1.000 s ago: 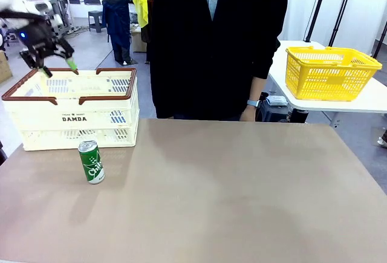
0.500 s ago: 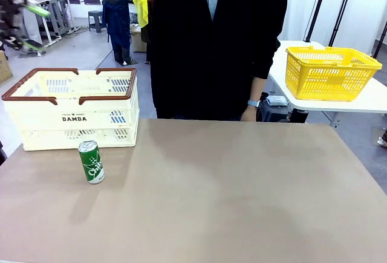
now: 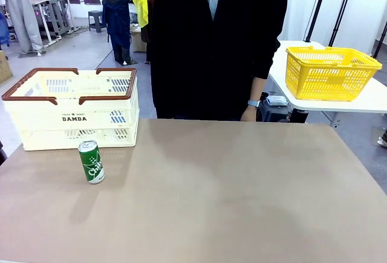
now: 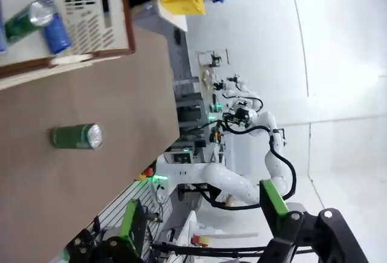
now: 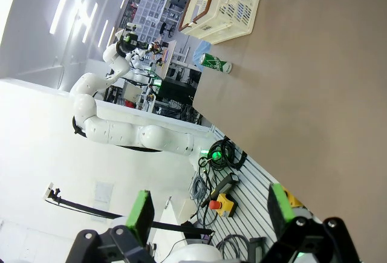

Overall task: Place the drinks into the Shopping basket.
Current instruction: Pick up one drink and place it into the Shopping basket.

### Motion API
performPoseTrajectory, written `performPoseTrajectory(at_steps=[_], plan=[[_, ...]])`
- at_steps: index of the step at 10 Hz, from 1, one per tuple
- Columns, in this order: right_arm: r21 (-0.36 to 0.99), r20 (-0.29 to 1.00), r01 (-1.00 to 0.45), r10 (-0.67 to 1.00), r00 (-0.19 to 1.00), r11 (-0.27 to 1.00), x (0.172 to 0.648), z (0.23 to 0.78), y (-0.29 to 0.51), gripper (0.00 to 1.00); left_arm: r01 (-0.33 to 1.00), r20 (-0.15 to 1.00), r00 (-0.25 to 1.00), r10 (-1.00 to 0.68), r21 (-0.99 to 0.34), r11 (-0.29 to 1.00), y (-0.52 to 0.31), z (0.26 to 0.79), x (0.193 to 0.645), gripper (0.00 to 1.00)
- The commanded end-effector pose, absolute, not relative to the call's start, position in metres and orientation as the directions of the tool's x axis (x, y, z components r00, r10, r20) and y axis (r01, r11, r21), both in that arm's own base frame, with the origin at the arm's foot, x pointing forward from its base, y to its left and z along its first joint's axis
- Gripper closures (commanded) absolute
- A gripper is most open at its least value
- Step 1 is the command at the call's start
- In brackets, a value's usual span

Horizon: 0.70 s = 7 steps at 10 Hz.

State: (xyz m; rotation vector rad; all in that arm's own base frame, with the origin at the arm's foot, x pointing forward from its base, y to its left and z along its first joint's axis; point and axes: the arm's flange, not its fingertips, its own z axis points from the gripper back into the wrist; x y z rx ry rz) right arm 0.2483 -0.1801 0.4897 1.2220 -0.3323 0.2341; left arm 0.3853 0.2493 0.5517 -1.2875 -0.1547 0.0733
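One green drink can (image 3: 91, 161) stands upright on the tan table, just in front of the cream Shopping basket (image 3: 72, 103) at the far left. In the left wrist view, a green can (image 4: 27, 21) and a blue can (image 4: 57, 33) lie inside the basket (image 4: 91, 51), and the can on the table (image 4: 75, 136) sits outside it. My left gripper (image 4: 199, 214) is open and empty, high up and away from the basket. My right gripper (image 5: 208, 211) is also open and empty, far from the can (image 5: 214, 63) and the basket (image 5: 224, 3).
A person in black (image 3: 217, 45) stands at the table's far edge, one hand (image 3: 248, 113) hanging by it. A yellow mesh basket (image 3: 331, 72) sits on a separate white table at the right. The tan tabletop (image 3: 242, 196) is bare to the can's right.
My left gripper hung over the basket's far left corner a second ago; it has since lifted up and left, out of the front view. The can on the table has not moved.
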Motion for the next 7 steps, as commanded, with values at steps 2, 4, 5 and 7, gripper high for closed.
performPoseTrajectory(at_steps=[2, 4, 5, 7], plan=[[0.868, 0.384, -0.368, 0.020, 0.923, 0.334, 0.245, 0.491, -0.184, 0.00, 0.074, 0.081, 0.997, 0.008, -0.944, 0.322, 0.250, 0.533, 0.408, 0.00], [0.868, 0.384, -0.368, 0.020, 0.923, 0.334, 0.245, 0.491, -0.184, 0.00, 0.024, 0.066, 0.989, 0.133, -0.956, 0.292, 0.257, 0.547, 0.380, 0.00], [0.868, 0.384, -0.368, 0.020, 0.923, 0.334, 0.245, 0.491, -0.184, 0.00, 0.024, 0.066, 0.989, 0.133, -0.956, 0.292, 0.257, 0.547, 0.380, 0.00], [0.868, 0.384, -0.368, 0.020, 0.923, 0.334, 0.245, 0.491, -0.184, 0.00, 0.024, 0.066, 0.989, 0.133, -0.956, 0.292, 0.257, 0.547, 0.380, 0.00]])
